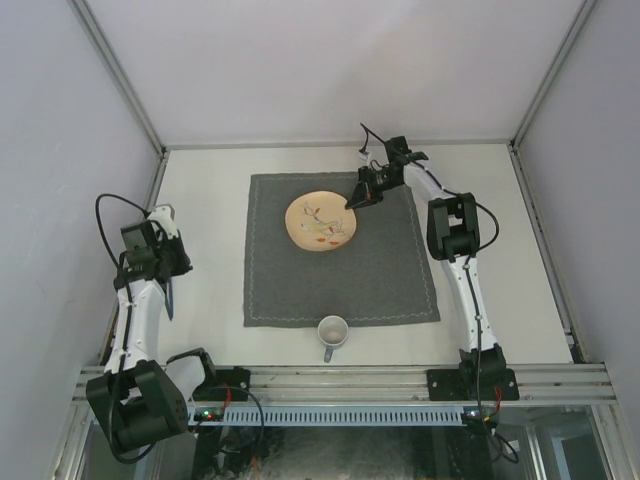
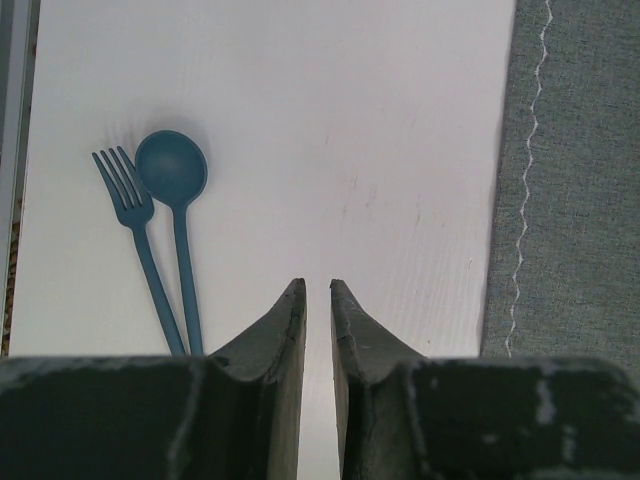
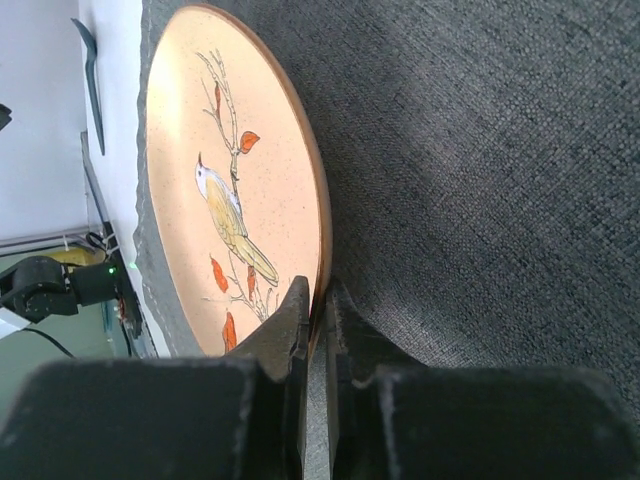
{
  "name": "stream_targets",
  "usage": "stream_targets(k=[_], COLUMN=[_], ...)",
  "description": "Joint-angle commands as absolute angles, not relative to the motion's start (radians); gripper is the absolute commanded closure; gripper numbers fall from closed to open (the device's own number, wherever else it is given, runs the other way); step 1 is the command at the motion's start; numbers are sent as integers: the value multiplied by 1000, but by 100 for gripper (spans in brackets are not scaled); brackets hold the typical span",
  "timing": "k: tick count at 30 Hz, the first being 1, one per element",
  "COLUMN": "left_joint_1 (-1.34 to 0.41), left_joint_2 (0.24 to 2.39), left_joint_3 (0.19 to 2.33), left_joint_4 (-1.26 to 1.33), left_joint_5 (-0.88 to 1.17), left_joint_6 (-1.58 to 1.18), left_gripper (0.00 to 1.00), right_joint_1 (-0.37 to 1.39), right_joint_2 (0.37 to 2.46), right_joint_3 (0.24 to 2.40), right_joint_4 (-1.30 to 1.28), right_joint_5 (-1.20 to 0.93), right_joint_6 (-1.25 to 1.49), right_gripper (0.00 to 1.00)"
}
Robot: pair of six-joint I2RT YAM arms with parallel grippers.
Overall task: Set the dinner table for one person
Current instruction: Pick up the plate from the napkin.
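Note:
On the off-white dinner table (image 1: 490, 290) lies a dark grey placemat (image 1: 390, 270). A peach plate (image 1: 320, 222) with a painted bird rests on the mat's far half. My right gripper (image 1: 354, 201) is at the plate's far right rim. In the right wrist view its jaws (image 3: 317, 290) pinch the thin edge of the plate (image 3: 240, 180). My left gripper (image 1: 172, 262) hovers over the table's left strip, its jaws (image 2: 318, 284) a narrow gap apart with nothing between them. A teal fork (image 2: 128, 205) and teal spoon (image 2: 172, 170) lie side by side ahead and left of it.
A grey mug (image 1: 332, 330) stands at the placemat's near edge, its handle toward the arm bases. The stitched left edge of the mat (image 2: 570, 200) runs right of the left gripper. Metal rails and white walls enclose the table on three sides.

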State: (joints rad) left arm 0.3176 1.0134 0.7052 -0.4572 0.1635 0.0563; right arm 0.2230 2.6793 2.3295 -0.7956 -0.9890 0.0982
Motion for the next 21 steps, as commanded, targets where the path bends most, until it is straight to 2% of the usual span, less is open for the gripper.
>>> stream_targets(k=[1,5,9,16,21], left_joint_1=[328,327,329,329,329], left_joint_2=[990,986,994,991,978], left_joint_3=[733,730,729,723,710], left_joint_4=[-439,-436,-433,-430,-427], left_joint_5=[178,180,188,196,198], left_joint_6=[75,78,76,74,76], left_gripper=[80,80,80,81,81], right_joint_1=[218,207,206,232,254], right_joint_2=[2557,2416,2252,2038,1921], right_joint_3=[2269,2038,1866,1848,1760], right_joint_4=[-730,-497,-256,-382,-387], right_joint_5=[-1001,-1063,-1039,-674,-562], right_joint_6=[143,340,527,672,723], right_gripper=[100,100,100,100,100])
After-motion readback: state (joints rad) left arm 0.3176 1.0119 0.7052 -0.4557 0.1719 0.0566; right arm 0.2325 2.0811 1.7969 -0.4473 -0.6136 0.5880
